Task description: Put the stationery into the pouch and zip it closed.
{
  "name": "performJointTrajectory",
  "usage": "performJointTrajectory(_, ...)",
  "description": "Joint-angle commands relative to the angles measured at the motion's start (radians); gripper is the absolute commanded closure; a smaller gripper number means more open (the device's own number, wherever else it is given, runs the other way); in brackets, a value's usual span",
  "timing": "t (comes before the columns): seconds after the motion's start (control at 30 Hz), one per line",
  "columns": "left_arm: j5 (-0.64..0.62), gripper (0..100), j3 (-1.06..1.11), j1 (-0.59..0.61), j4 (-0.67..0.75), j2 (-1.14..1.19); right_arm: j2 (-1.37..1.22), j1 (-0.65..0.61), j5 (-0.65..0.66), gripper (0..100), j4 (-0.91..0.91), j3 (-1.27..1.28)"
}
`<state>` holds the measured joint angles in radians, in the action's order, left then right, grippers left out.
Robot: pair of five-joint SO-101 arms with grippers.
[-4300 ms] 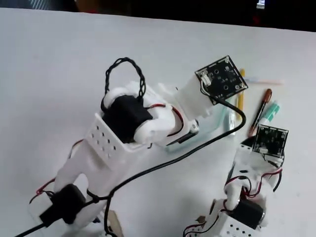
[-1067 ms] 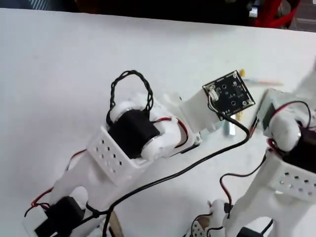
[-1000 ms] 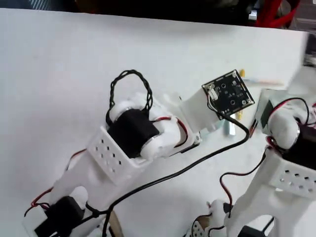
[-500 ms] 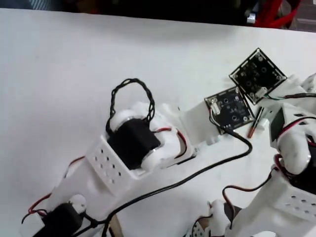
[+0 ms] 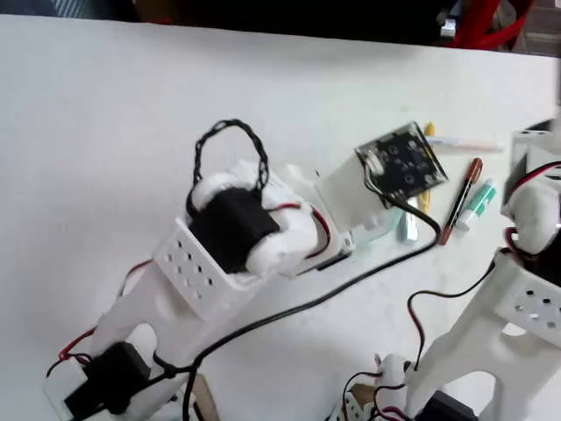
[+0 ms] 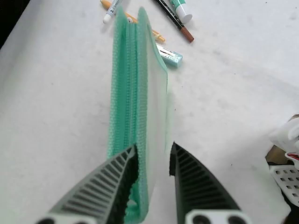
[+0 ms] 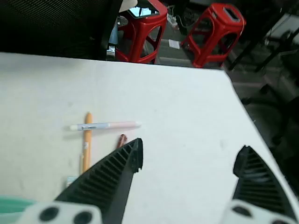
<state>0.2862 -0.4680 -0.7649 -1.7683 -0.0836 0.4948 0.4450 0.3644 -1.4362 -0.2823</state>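
The left gripper (image 6: pixel 153 148) is clamping the green mesh pouch (image 6: pixel 135 93). One finger is sitting against the mesh side and the other against the translucent side. The pouch is standing on its long edge on the white table (image 6: pixel 56 93).

All the stationery is lying outside the pouch, past the end farthest from the left gripper. A small teal block (image 6: pixel 169 56) is lying just beside that end. An orange pen (image 6: pixel 133 21) is running partly behind the pouch's end, and a white-and-pink pen (image 7: pixel 105 125) is crossing it near its far tip. A brown-tipped pen (image 6: pixel 175 21) and a green-and-white marker (image 6: pixel 181 9) are lying side by side, farther from the pouch than the teal block.

The right gripper (image 7: pixel 191 147) is hanging above the table near the stationery. Its jaws are spread wide and are grasping nothing, and a green corner of the pouch (image 7: pixel 14 203) is showing beside it.

In the high view, the left arm (image 5: pixel 237 228) and its camera board (image 5: pixel 403 162) are covering most of the pouch, leaving a pale green sliver (image 5: pixel 381 230) showing. A black cable (image 5: pixel 351 285) is trailing across the table from the board, close to the pouch.

The table (image 5: pixel 105 105) is plain white and matte. Beyond its far edge from the pouch, two red stools (image 7: pixel 140 28) are standing on a grey floor (image 7: pixel 261 93).
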Motion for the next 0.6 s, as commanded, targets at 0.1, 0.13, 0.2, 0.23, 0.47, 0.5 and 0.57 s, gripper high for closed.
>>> performJointTrajectory(0.1, -0.002, 87, -0.002, 0.013, -0.002, 0.012, 0.012, -0.101, -0.362, 68.3, -0.252, -0.153)
performJointTrajectory(0.13, -0.002, 87, -0.002, 0.013, -0.002, 0.013, 0.012, -0.14, -0.394, 68.3, -0.288, -0.169)
performJointTrajectory(0.2, -0.002, 87, -0.002, 0.013, -0.002, 0.015, 0.013, -0.22, -0.503, 68.3, -0.283, -0.176)
performJointTrajectory(0.23, -0.002, 87, -0.002, 0.013, -0.002, 0.015, 0.01, -0.245, -0.578, 68.3, -0.282, -0.176)
performJointTrajectory(0.47, -0.002, 87, -0.002, 0.015, -0.002, 0.012, 0.013, -0.366, -0.848, 68.3, -0.283, -0.141)
performJointTrajectory(0.5, -0.002, 87, -0.002, 0.015, -0.002, 0.012, 0.013, -0.397, -0.858, 68.3, -0.283, -0.138)
performJointTrajectory(0.57, -0.002, 87, -0.002, 0.015, -0.002, 0.012, 0.015, -0.44, -0.858, 68.3, -0.283, -0.124)
